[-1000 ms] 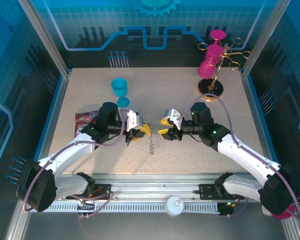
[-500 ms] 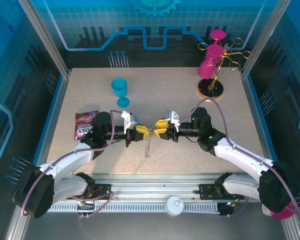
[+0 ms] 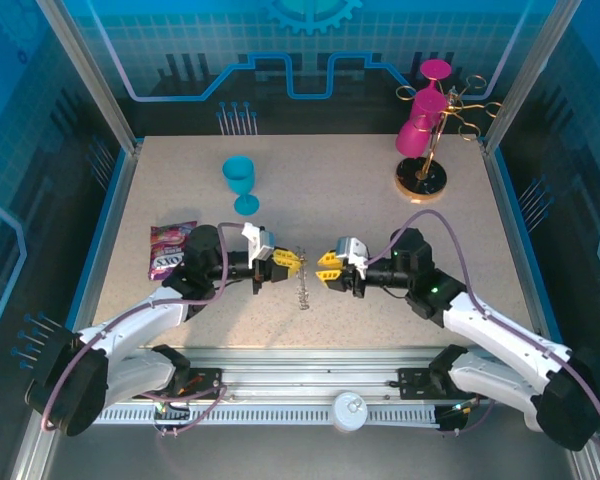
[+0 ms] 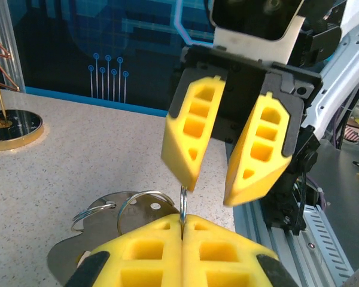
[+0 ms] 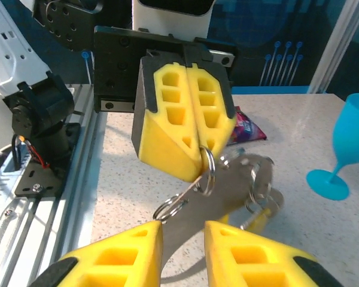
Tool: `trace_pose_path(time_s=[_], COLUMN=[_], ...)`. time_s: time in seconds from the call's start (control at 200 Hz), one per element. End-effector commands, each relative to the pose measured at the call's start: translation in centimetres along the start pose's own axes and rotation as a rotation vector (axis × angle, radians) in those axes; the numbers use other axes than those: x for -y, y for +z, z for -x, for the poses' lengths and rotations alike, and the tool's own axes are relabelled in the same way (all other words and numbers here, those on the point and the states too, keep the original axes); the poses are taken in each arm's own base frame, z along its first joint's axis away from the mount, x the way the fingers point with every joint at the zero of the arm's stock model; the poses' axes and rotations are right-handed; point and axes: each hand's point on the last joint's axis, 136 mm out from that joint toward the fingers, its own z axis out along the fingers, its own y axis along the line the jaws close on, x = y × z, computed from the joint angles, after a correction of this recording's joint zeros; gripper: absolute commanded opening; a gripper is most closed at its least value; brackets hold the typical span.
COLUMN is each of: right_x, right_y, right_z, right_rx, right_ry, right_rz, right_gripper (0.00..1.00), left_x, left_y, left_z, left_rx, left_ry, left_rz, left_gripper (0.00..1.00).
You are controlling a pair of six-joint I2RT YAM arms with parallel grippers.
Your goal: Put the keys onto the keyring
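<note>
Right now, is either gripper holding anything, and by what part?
The left gripper is shut on the keyring, pinching its thin metal ring edge-on between the fingertips. The right gripper faces it, open, holding nothing.

Mid-table we see the L gripper [image 3: 285,262] and R gripper [image 3: 325,272] tip to tip, near but apart, w/ the keyring [image 3: 301,290] pinched in the L one's tips and its flat metal plate running toward the near edge. On the table [image 3: 380,200], the goblet [image 3: 242,180] stands behind the L arm, the bag [image 3: 170,250] lies left of that arm, and the stand [image 3: 421,178] is at the back-right corner.
</note>
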Motion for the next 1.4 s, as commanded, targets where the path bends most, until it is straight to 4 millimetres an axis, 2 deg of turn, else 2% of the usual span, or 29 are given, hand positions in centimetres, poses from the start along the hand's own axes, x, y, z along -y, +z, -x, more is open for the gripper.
trace_pose_path(time_s=[0.0,0.41,0.665,1.131,1.396], right_x=[-0.2,-0.1,-0.2,0.0,-0.2], right_y=[0.6,1.7,2.3,1.8,1.8], right_z=[1.3,1.9,2.4,2.3,2.5], right_rx=[0.064,0.078,0.1,0.09,0.094], right_ry=[-0.01,-0.014,-0.004,-0.025,-0.031], right_rz=[0.022,0.051,0.072,0.039,0.055], right_gripper=[0.26,0.25,0.17,0.21,0.19], left_x=[1.3,1.7,1.5,1.2,1.3], left_y=[0.1,0.3,0.5,0.5,0.4], left_z=[1.8,1.7,1.7,1.3,1.1], left_rx=[0.038,0.041,0.038,0.022,-0.007], left_ry=[0.09,0.089,0.084,0.095,0.113], left_rz=[-0.066,-0.093,-0.086,-0.071,-0.071], left_gripper=[0.0,0.0,0.0,0.0,0.0])
